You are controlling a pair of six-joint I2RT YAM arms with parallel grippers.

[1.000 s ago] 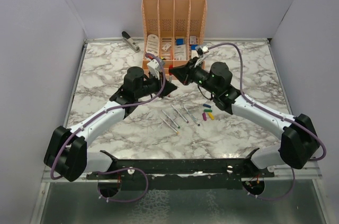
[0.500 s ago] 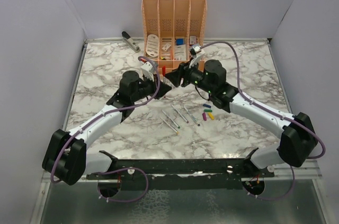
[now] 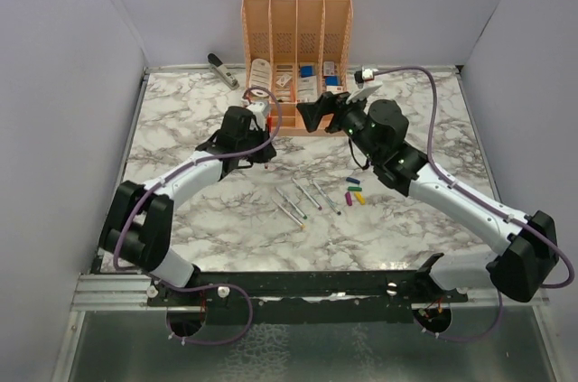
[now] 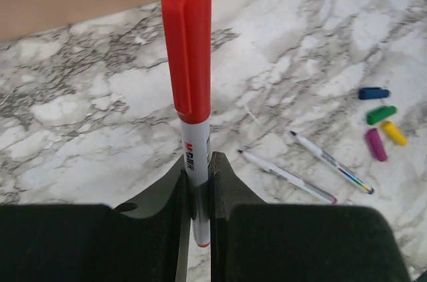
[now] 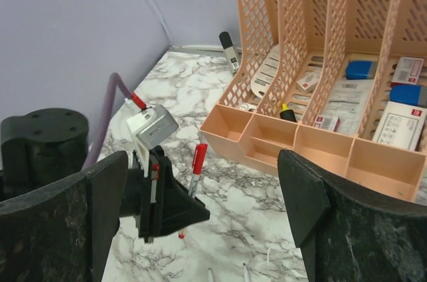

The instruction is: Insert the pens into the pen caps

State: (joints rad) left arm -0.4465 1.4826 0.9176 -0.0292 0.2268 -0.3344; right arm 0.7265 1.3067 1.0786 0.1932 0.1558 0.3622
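Your left gripper (image 4: 198, 170) is clamped on a pen (image 4: 195, 155). The fingers (image 4: 227, 185) pinch its white barrel low down, so most of the pen sticks out past the fingertips. A red cap (image 4: 187, 42) sits on that far end, and a small red end shows just behind the grip. Seen from the right wrist, the pen leans a little and hangs clear of the table (image 3: 181, 129).

To the right of the left fingers, two loose pens (image 4: 287, 175) lie flat on the marble, near each other and angled alike. Further right and slightly ahead sit four loose caps (image 4: 380, 115): blue, green, yellow and purple, close together but apart from the pens. The top view shows four bare pens (image 3: 307, 197) in all, behind both grippers, towards the arm bases.

Your right gripper (image 3: 309, 115) is spread wide with nothing between its fingers (image 5: 73, 222). It faces the left gripper, which shows in the gap between them along with the red-capped pen. Ahead of it and to its right stands the peach tray (image 5: 293, 142), with small boxes and cards in its compartments. A stapler (image 5: 230, 52) lies beyond the tray's far left corner, well ahead of the right gripper.
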